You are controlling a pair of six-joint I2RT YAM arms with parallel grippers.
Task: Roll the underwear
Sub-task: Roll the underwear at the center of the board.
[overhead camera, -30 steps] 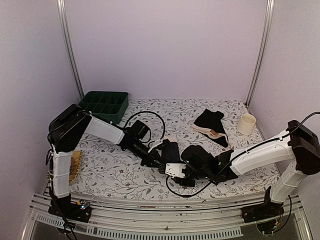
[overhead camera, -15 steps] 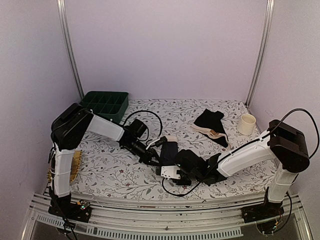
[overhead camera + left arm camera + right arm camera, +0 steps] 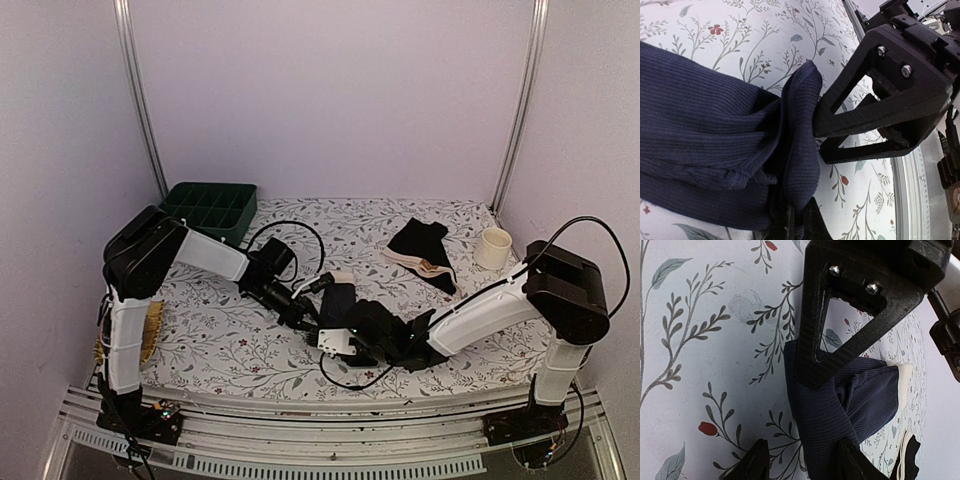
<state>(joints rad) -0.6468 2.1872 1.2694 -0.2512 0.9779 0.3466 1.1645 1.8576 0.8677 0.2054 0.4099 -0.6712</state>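
1. Right arm has swung in since a second ago: its shoulder block sits further left in the top view, and the right gripper [image 3: 802,457] is at the navy underwear [image 3: 715,130]. Left arm is barely changed.
2. Left gripper [image 3: 790,222]: clamped tight on a fold of that garment, at the bottom edge of the left wrist view.
3. Right gripper: claw partly apart and straddling the garment's end, with floral cloth showing inside the frame-left finger. Not pinching.
4. Navy underwear lies bunched on the table [image 3: 230,350], just below centre of the top view, between both grippers.
5. Second underwear pile [image 3: 420,248], black with a cream piece, sits right of centre near the cream cup [image 3: 495,248]. Green tray [image 3: 210,210] is at upper left.
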